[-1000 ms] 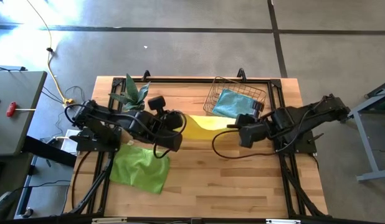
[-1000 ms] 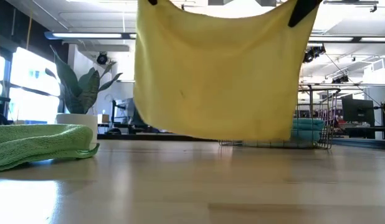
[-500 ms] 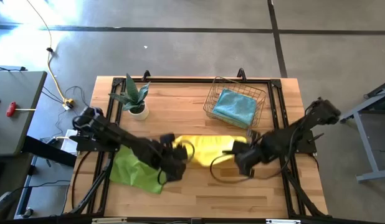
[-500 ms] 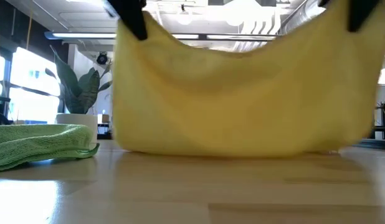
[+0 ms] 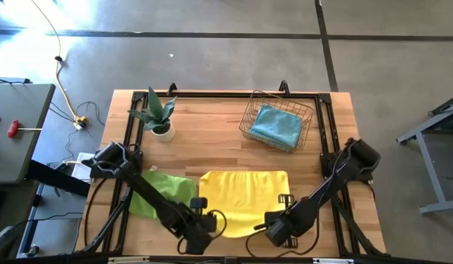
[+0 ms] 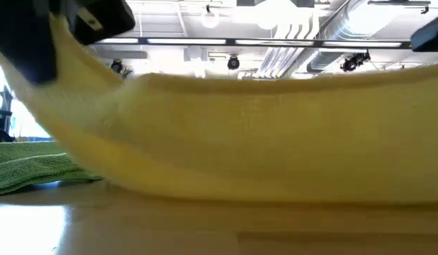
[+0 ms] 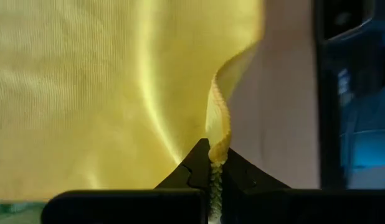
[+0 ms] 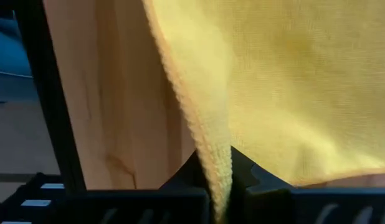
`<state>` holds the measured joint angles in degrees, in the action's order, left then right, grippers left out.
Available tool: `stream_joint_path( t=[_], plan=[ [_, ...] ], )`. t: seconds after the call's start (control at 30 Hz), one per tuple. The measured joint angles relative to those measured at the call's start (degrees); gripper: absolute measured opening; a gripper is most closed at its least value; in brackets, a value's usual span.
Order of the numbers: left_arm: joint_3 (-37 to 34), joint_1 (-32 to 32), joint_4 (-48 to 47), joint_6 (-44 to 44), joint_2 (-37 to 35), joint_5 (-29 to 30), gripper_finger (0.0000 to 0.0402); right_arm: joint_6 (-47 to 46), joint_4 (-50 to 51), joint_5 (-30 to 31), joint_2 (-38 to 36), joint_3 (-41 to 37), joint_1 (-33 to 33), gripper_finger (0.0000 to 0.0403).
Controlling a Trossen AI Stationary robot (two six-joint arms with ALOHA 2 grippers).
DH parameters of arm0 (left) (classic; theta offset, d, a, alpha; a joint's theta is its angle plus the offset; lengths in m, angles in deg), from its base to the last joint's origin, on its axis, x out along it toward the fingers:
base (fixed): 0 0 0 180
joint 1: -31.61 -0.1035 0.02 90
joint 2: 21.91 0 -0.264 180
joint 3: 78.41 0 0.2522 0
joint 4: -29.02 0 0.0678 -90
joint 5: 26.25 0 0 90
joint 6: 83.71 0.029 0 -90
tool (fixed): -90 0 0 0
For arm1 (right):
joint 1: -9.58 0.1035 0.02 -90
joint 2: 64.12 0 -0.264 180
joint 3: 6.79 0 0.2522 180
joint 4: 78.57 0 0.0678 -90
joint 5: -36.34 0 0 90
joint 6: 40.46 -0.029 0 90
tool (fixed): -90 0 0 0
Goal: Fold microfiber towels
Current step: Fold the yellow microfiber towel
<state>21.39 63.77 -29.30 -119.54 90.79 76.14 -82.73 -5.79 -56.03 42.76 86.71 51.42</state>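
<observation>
A yellow microfiber towel (image 5: 245, 196) lies spread over the near middle of the table, its far part on the wood and its near edge raised. My left gripper (image 5: 203, 233) is shut on its near-left corner and my right gripper (image 5: 276, 232) on its near-right corner, both pointing steeply down. In the low view the yellow towel (image 6: 261, 134) fills most of the picture. A lime green towel (image 5: 162, 192) lies crumpled on the table to the left. A teal towel (image 5: 278, 126) lies folded in the wire basket. My left gripper pinches the towel's hemmed edge at the near-left corner (image 7: 216, 144) between its two fingers, coming from above and slanting down. The corner is lifted off the table, and the cloth runs down from it onto the wood. My right gripper pinches the hemmed edge at the near-right corner (image 8: 215, 155) between its two fingers, from above, pointing down. That corner is raised too, and the cloth slopes away from it to the table.
A potted plant (image 5: 159, 117) stands at the far left and the wire basket (image 5: 250, 117) at the far right. Black frame rails (image 5: 325, 147) run along the table's sides. Bare wood shows between the yellow towel and the far objects.
Both grippers have gone down and toward the table's near edge, tipping from slanting forward to pointing down. The yellow towel, which hung free between them over the middle, has been drawn nearer and laid out, its lower part now flat on the table.
</observation>
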Motion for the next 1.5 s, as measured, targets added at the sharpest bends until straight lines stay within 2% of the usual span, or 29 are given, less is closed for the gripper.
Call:
stream_joint_path(
  t=[0.2, 0.4, 0.57, 0.7, 1.0, 1.17, 1.5],
  plan=[
    [-0.06, -1.16, -2.26, -0.06, 1.40, 0.21, 0.0000, 2.86, 0.82, 0.43, -0.27, 0.00, -0.66, 0.0000],
    [0.02, -3.79, -8.47, -1.18, 0.92, 7.39, 0.0000, 9.91, 3.59, 0.64, -0.34, 0.00, -4.52, 0.0000],
    [0.00, -6.42, -13.20, -2.55, 1.31, 9.62, 0.0000, 14.33, 6.15, 2.75, -0.34, -0.29, -8.58, 0.0000],
    [-0.04, -7.77, -15.14, -2.40, 1.35, 12.34, 0.0000, 16.74, 5.38, 2.53, -2.01, -5.59, -11.69, 0.0000],
    [-4.72, -12.00, -14.79, -3.27, 1.35, 15.20, 0.0000, 16.38, -10.31, 2.77, -11.93, -20.71, -17.96, 0.0000],
    [-6.38, -14.11, -12.88, -4.50, 1.35, 17.66, 0.0000, 14.68, -13.91, 2.53, -15.49, -25.13, -20.92, 0.0000],
    [-7.56, -15.94, -10.86, -4.32, 1.35, 19.01, 0.0000, 12.74, -14.54, 1.90, -15.05, -29.89, -23.67, 0.0019]
  ],
)
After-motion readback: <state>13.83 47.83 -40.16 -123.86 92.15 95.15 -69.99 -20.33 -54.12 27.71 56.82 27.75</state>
